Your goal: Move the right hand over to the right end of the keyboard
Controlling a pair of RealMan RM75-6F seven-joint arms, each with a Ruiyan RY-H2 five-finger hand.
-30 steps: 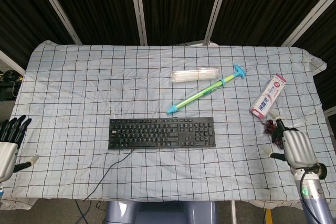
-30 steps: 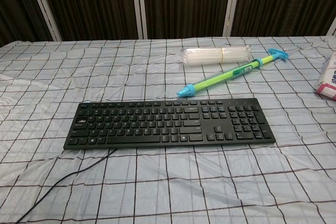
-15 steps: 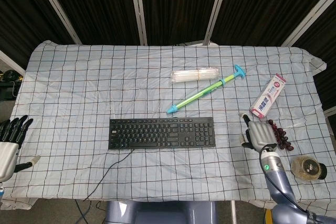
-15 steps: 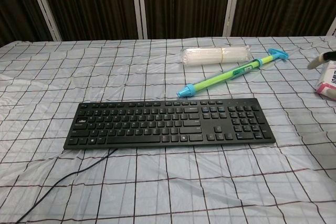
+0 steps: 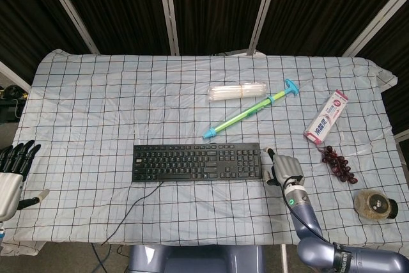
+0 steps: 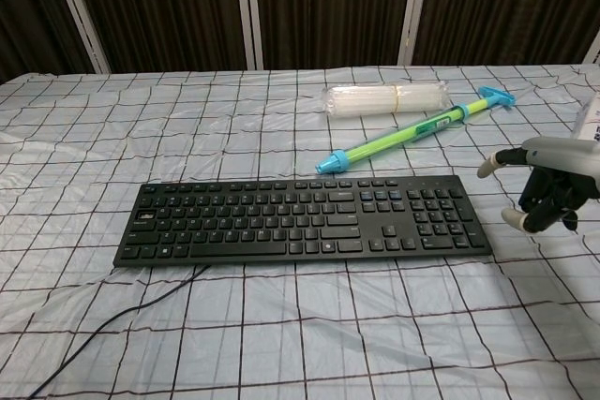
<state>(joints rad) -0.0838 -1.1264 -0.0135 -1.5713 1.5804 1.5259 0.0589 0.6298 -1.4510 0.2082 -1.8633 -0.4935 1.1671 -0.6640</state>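
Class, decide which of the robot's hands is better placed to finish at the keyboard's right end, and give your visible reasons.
Right. The right hand hangs just beside the right end of the keyboard, holding nothing. The left hand sits at the table's far left edge, well away from the keyboard.

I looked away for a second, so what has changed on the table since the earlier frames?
The right hand swept leftward from the table's right edge past the grapes to just beside the right end of the keyboard, holding nothing. That uncovered the grapes and a round jar. The left hand, keyboard, toothpaste box and green pump stayed put.
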